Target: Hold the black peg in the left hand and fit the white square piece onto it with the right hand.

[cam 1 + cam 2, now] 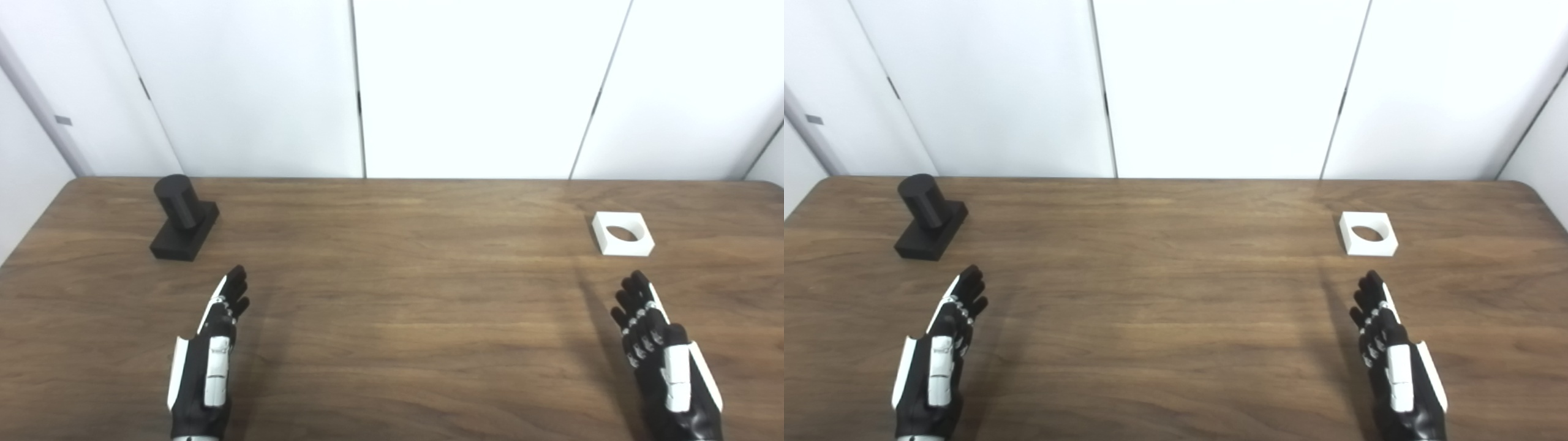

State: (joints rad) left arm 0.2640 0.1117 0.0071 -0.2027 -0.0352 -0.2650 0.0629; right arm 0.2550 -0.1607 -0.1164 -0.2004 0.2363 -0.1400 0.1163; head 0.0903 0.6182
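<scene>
The black peg (182,215), a round post on an oblong base, stands upright at the far left of the wooden table (392,306). The white square piece (622,233), with a round hole through it, lies flat at the far right. My left hand (211,355) is open and empty, fingers straight, a short way in front of the peg and slightly to its right. My right hand (661,355) is open and empty, a short way in front of the white piece. Neither hand touches anything.
White wall panels (478,86) stand right behind the table's far edge. The table's left edge runs close to the peg, and its right edge lies beyond the white piece.
</scene>
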